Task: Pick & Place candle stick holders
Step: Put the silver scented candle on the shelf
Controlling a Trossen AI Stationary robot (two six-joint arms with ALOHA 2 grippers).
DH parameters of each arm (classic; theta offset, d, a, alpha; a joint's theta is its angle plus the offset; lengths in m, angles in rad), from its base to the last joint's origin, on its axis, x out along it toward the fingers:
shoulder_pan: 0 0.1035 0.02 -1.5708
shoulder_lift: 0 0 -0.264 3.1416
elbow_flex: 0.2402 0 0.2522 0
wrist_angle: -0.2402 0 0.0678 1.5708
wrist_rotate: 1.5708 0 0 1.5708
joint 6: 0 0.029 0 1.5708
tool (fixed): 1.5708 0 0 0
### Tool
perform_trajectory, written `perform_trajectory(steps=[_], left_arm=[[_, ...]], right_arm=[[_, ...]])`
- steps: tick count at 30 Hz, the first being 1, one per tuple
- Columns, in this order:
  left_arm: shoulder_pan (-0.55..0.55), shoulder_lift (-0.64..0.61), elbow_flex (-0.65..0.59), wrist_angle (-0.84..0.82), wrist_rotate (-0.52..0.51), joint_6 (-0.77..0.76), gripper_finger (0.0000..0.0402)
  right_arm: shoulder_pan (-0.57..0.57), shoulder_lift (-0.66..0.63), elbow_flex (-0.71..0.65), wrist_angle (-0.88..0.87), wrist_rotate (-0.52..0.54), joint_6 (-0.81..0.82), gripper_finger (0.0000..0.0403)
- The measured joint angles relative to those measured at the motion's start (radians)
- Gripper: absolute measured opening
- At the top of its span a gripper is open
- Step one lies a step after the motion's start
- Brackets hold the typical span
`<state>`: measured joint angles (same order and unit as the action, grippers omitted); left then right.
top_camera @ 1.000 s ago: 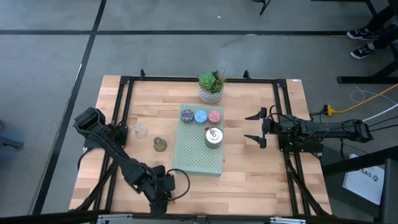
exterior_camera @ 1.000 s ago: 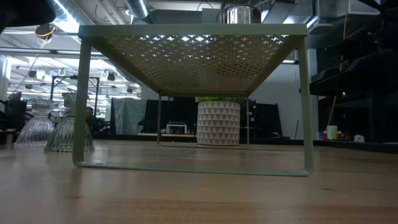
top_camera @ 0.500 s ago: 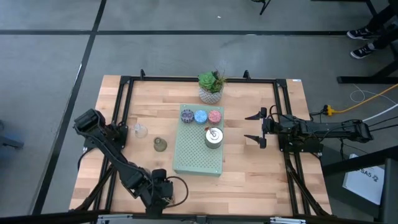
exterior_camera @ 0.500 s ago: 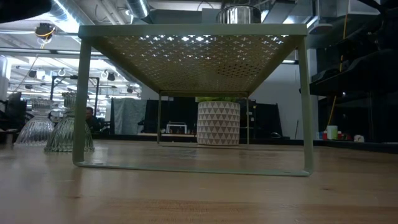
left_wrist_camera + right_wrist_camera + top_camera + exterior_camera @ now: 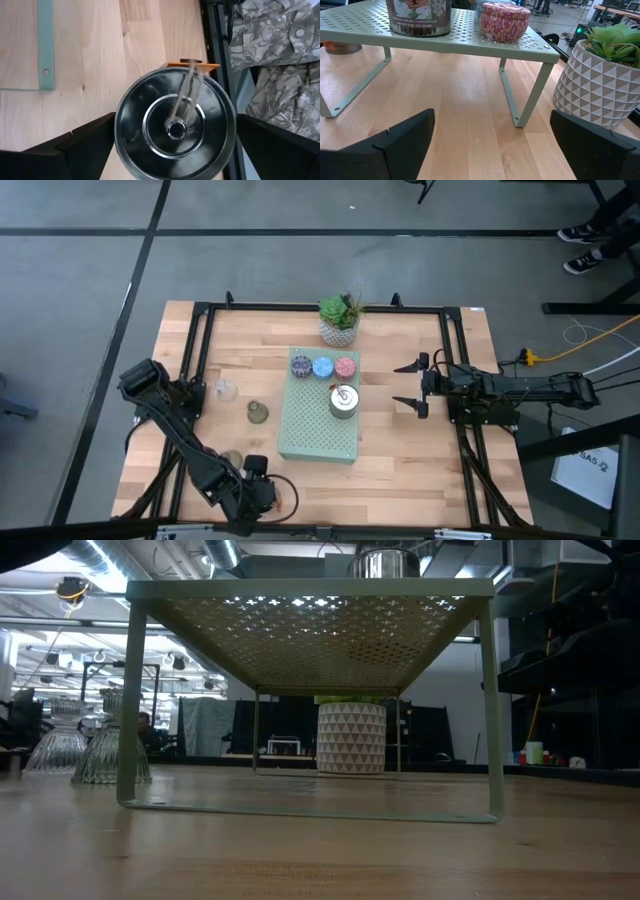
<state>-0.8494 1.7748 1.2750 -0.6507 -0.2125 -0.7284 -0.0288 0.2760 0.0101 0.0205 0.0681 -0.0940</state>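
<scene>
Closest to the table's front edge, my left gripper (image 5: 268, 498) hung low with its fingers (image 5: 85, 142) spread wide on either side of a shiny silver candle holder (image 5: 175, 130), not closed on it; the wrist view looked straight down onto its round metal lid, where a knob with twine tied to it stood in the middle, and an orange tab showed just past its rim. Bare wooden table (image 5: 400, 470) lay around it, with a corner of the pale green shelf's foot (image 5: 45, 47) off to one side. Farther in, on the left half of the table, an olive-green holder (image 5: 258, 413) and a clear glass holder (image 5: 226, 390) stood on the wood, near each other and just beside the shelf. At centre stood the green perforated shelf (image 5: 310, 435), raised on thin legs. On its top sat a second silver holder (image 5: 343, 401), and behind it a row of three small ones: purple (image 5: 301, 364), blue (image 5: 323, 366) and pink (image 5: 345, 366). My right gripper (image 5: 412, 385) waited to the right of the shelf, off the table surface, fingers (image 5: 395, 145) wide apart and holding nothing, facing the shelf's side. At the far edge, behind the row, stood the green succulent in its white patterned pot (image 5: 339, 330). Beyond the table, the low view showed a dim workshop room.
</scene>
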Motion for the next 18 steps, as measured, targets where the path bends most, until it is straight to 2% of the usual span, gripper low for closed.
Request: perform_trajectory(steps=[18], left_arm=[[0.003,0.102,-0.008,-0.004,-0.038,-0.045,0.0400]], right_arm=[[0.000,0.000,0.000,0.000,0.000,0.000,0.0399]])
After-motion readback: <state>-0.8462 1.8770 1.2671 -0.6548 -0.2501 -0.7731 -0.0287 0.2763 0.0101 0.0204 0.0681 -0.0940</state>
